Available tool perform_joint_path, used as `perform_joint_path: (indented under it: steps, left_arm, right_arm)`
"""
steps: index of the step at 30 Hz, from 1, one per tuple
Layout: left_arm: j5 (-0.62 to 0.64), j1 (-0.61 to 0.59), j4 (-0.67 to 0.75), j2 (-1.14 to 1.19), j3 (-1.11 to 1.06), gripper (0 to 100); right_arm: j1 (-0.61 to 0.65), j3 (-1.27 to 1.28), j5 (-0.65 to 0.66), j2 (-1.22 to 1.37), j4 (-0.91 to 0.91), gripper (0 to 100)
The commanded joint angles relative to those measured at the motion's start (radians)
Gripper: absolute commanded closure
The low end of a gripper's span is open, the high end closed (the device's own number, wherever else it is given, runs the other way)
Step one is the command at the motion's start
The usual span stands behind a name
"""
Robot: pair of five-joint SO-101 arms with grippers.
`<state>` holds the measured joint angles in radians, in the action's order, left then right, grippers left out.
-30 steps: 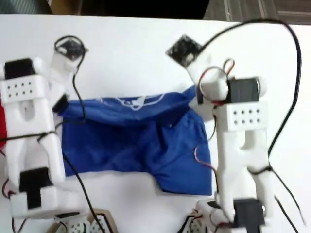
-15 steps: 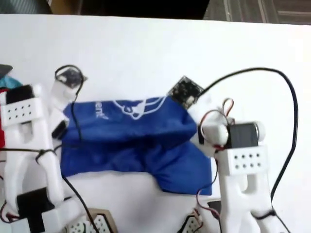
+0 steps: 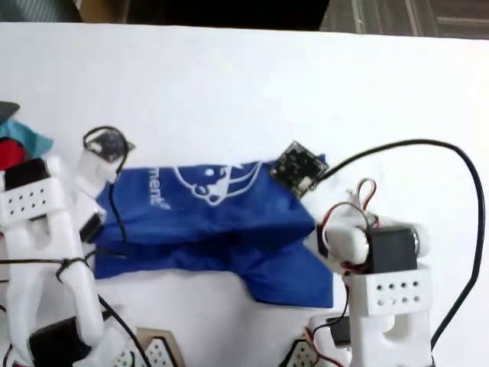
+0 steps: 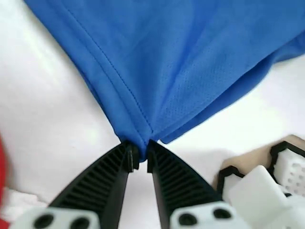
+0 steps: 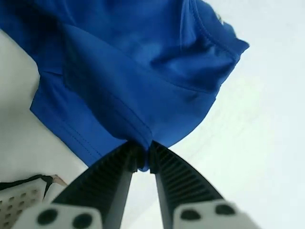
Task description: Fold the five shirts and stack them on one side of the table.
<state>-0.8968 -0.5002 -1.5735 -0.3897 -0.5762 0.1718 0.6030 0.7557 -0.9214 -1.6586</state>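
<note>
While the blue shirt [image 3: 214,222] lies rumpled across the middle of the white table [image 3: 229,76], partly doubled over with its printed chest facing up, each arm has a pinch on one end of it. Starting at the left, a heap of red and teal cloth [image 3: 15,141] sits at the table's edge, well apart from either set of fingers, and is probably some of the other shirts. The left gripper [image 4: 138,158] is drawn almost closed, its ribbed black fingers [image 4: 102,183] nipping a stitched corner of the blue fabric, which fans out ahead of the tips. Across the shirt, the right gripper [image 5: 143,156] is likewise narrowed onto a hemmed fold, with cloth bunched directly ahead of its tips and a rounded, seamed edge lying beyond. I judge this to be a fold in progress on one of the five shirts, with the two held corners already brought most of the way over the body of the garment. As I read it, the next move calls for both arms to lay their corners down level and together so the fold lands flat. They should then let go without dragging the thin fabric, since an uneven pull could twist it into a lump.
</note>
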Motion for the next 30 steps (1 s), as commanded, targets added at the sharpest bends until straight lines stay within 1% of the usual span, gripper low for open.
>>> perform_joint_path:
  steps: [1,9,15,23,26,30]
  left_arm:
    - [-0.012,-0.011,0.017,-0.04,-0.019,97]
    - [-0.012,-0.011,0.011,-0.041,-0.039,97]
    - [-0.012,-0.011,0.002,-0.049,-0.036,97]
    - [-0.012,-0.009,-0.049,-0.195,-0.042,97]
    - [-0.014,-0.006,-0.031,-0.212,-0.091,97]
    - [-0.032,-0.006,0.054,-0.207,-0.2,97]
  right_arm:
    - [0.002,0.046,0.008,-0.05,-0.01,97.8]
    - [-0.001,0.172,0.006,-0.203,-0.012,97.8]
    - [-0.002,0.18,0.005,-0.248,-0.041,97.8]
    - [-0.002,0.18,0.003,-0.248,-0.045,97.8]
    - [-0.002,0.18,0.003,-0.248,-0.045,97.8]
    - [-0.002,0.186,0.003,-0.248,-0.044,97.8]
